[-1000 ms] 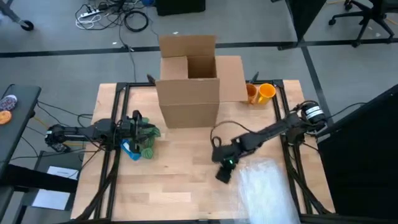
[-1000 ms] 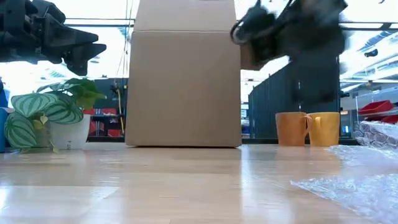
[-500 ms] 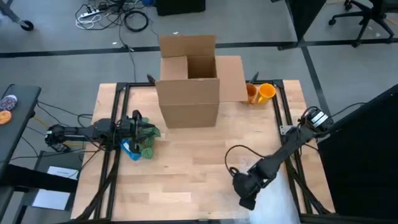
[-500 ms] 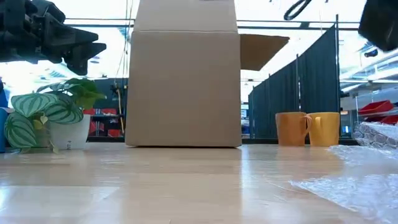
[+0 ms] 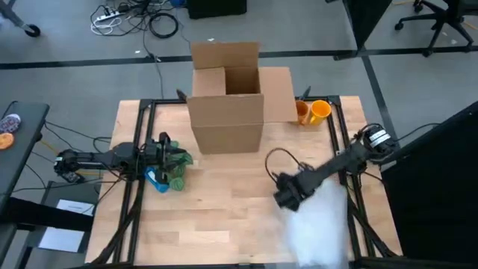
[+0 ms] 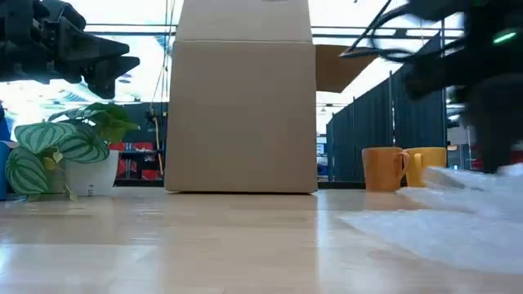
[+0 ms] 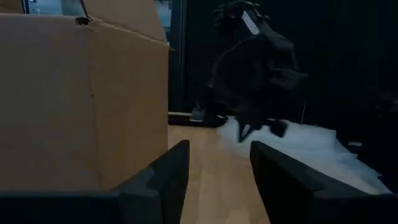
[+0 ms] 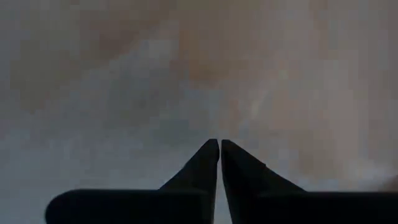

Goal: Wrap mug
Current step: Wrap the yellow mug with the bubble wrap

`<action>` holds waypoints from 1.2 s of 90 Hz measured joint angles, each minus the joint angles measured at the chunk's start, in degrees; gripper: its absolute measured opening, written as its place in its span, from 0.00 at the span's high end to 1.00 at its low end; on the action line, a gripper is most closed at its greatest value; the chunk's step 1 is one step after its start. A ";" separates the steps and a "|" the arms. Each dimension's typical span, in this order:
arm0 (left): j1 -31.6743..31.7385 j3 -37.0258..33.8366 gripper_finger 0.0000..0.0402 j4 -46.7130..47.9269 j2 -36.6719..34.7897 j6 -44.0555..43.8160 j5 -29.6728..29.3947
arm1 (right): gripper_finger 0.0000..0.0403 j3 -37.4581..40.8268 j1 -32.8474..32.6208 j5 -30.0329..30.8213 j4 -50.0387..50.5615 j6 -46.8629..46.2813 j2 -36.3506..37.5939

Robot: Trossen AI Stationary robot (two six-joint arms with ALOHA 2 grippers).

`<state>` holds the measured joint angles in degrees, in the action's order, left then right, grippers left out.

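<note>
Two mugs, one orange [image 5: 302,112] and one yellow [image 5: 320,110], stand at the table's far right; the low view shows them side by side [image 6: 384,169] [image 6: 426,167]. A clear bubble wrap sheet [image 5: 323,224] lies at the near right. My right gripper [image 5: 288,199] is shut at its left edge, fingertips together in the right wrist view [image 8: 219,144]. My left gripper [image 7: 214,168] hovers open over a potted plant [image 5: 176,166] at the left. My right gripper pinches the bubble wrap at its left edge [image 7: 244,129] between its two shut fingers, slanting down from the table's right. The edge is raised at the fingers, and the rest of the sheet [image 6: 458,229] trails on the table. The number of layers does not show.
An open cardboard box [image 5: 226,97] stands at the far middle, one flap out to the right. A blue object [image 5: 155,179] lies beside the plant. Bare wood [image 5: 216,202] spans the table's middle and near left.
My right gripper swung out to the table's near edge, then came back toward the far edge and the left. The bubble wrap's left part has risen and been drawn leftward with it; in the low view the sheet now reaches farther left.
</note>
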<state>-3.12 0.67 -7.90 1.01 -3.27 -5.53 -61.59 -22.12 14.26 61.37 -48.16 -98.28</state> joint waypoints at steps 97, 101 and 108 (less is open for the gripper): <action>-0.01 0.00 0.61 -0.45 0.01 0.01 -0.34 | 1.00 -10.63 -8.42 -13.33 14.79 -0.06 -8.83; 0.01 0.00 0.61 -0.44 0.01 0.02 -0.34 | 1.00 -10.58 -7.76 -11.75 22.50 -1.22 -8.71; -0.01 0.00 0.61 -0.47 0.01 0.02 -0.34 | 1.00 -10.57 -6.92 -10.70 29.29 -4.29 -7.91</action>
<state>-3.14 0.67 -8.37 1.02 -3.25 -5.87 -72.16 -29.04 3.56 90.66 -52.45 -106.19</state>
